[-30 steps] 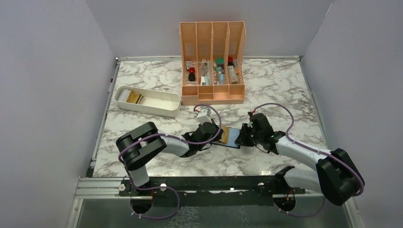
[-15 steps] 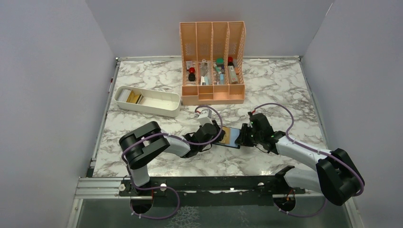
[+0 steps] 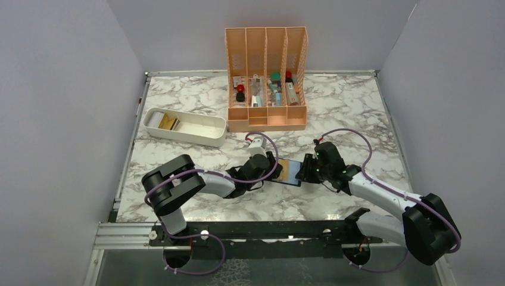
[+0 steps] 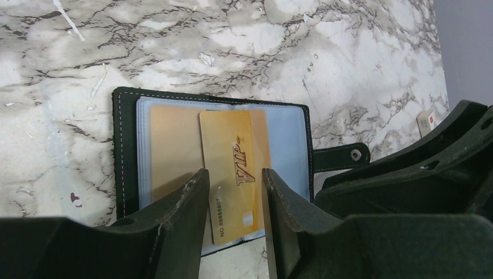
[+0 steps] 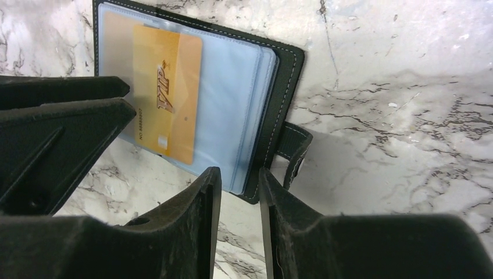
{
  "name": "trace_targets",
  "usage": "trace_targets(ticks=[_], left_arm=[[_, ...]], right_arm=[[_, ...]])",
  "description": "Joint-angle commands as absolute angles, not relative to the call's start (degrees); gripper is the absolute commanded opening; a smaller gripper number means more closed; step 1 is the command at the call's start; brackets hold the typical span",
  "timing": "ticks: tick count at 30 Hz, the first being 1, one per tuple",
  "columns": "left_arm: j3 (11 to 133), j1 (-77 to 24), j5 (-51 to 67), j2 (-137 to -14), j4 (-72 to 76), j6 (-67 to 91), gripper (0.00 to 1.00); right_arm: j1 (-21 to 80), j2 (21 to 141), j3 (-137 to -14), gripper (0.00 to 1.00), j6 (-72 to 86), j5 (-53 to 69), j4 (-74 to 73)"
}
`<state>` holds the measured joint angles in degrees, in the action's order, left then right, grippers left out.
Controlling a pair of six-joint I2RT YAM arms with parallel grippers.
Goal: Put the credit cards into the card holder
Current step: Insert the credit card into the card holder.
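Plainly the step in hand is seating a gold card [image 4: 232, 145] in the card holder [image 4: 289, 145], which lies open on the desk [image 3: 357, 113] between the two arms. The left pincer [image 4: 234, 186] has its jaws a narrow gap apart, straddling the card's near end. Whether the pads press the card's long edges or merely flank them, I cannot tell. The card lies just ahead of that pincer over the bluish sleeve, and a tan shape beneath it is probably a card already stowed.

To do this well, I judge, the push should run straight across the card's width, low and gentle — a skewed shove would likely catch a corner on the sleeve or slide the whole holder. The right pincer [image 5: 238, 177] sits at the holder's near corner, jaws a narrow slot apart with nothing visibly clamped. Bearing down there would steady the holder against the push.

Well off to the left pincer's left and beyond it stands a white tray [image 3: 196, 138] with more gold cards [image 3: 168, 122] inside. Well beyond both pincers is an orange organiser [image 3: 266, 116]. Neither is in the way. The likelier trouble is crowding — two pincers close over one small holder, with the clasp tab [image 4: 349, 156] just beside the right pincer, where it could snag.
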<state>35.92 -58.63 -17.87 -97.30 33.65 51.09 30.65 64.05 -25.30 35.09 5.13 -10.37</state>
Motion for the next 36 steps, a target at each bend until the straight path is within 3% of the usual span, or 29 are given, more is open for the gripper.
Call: trace_targets(ticks=[1, 22, 36], left_arm=[[38.3, -59.1, -15.0, -97.9, 32.9, 48.4, 0.42], [40.3, -58.9, -17.2, -99.9, 28.6, 45.4, 0.46], [46.3, -59.6, -6.7, -103.5, 28.6, 47.9, 0.46]], right_arm=[[30.8, 64.5, -25.5, 0.36, 36.5, 1.4, -10.6], [30.8, 66.6, -23.7, 0.37, 36.3, 2.9, -7.6], [30.8, 67.0, -22.6, 0.34, 35.0, 3.8, -4.8]])
